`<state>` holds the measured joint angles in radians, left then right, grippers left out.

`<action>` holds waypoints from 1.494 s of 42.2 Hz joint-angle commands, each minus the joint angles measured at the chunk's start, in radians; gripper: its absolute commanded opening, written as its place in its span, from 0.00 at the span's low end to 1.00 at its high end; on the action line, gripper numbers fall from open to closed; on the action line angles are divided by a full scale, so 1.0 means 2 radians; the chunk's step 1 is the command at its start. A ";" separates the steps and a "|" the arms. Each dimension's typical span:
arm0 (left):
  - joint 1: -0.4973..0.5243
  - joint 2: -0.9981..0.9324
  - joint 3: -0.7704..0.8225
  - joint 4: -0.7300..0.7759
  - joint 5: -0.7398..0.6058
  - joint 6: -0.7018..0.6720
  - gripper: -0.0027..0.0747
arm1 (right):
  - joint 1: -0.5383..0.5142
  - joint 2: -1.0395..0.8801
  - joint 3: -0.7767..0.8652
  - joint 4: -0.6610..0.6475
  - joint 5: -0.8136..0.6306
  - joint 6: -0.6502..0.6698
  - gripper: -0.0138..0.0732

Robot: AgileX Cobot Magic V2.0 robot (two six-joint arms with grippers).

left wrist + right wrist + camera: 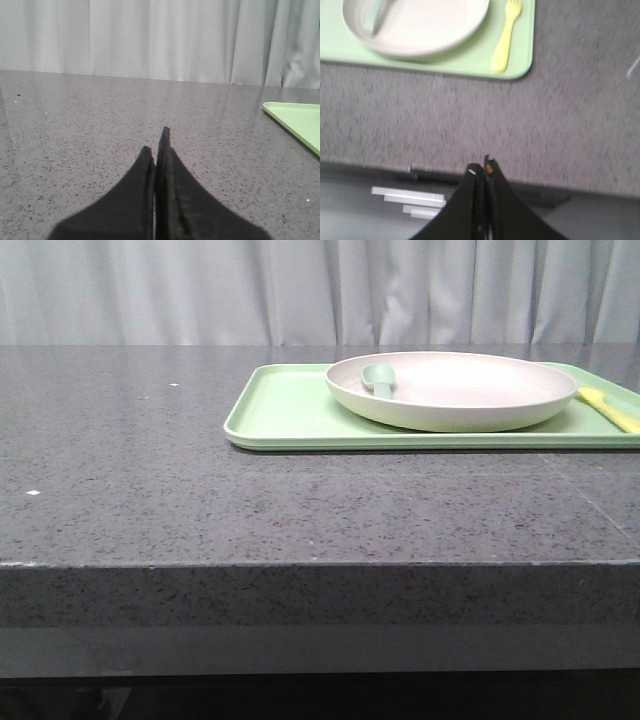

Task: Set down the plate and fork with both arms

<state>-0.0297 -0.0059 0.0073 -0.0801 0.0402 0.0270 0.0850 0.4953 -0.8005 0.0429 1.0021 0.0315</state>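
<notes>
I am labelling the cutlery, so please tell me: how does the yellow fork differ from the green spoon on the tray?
The fork is pale yellow; the spoon is muted green-grey. The fork lies flat on the light green tray, beside the plate; the spoon rests inside the plate, leaning on its rim. The fork shows short tines; the spoon ends in a rounded bowl. Both look like small plastic utensils.

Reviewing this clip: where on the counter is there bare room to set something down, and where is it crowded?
Bare counter runs left of the tray, and a strip lies between the tray and the counter's front edge. The tray is crowded: the plate, with a spoon in it, fills the middle, and the fork lies beside the plate. Only the tray's left end is free.
</notes>
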 commanded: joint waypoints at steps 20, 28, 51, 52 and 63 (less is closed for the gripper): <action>0.000 -0.008 0.001 0.000 -0.041 -0.006 0.01 | -0.040 -0.236 0.324 -0.021 -0.447 -0.002 0.08; 0.000 -0.008 0.001 0.000 -0.041 -0.006 0.01 | -0.048 -0.261 0.393 -0.021 -0.511 -0.001 0.08; 0.000 -0.008 0.001 0.000 -0.041 -0.006 0.01 | -0.040 -0.262 0.412 -0.021 -0.538 -0.001 0.08; 0.000 -0.008 0.001 0.000 -0.041 -0.006 0.01 | -0.040 -0.262 0.412 -0.021 -0.538 -0.001 0.08; 0.000 -0.008 0.001 0.000 -0.041 -0.006 0.01 | -0.040 -0.262 0.412 -0.021 -0.538 -0.001 0.08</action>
<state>-0.0297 -0.0059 0.0073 -0.0794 0.0402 0.0270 0.0079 -0.0120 0.0265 0.0112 0.0139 0.0315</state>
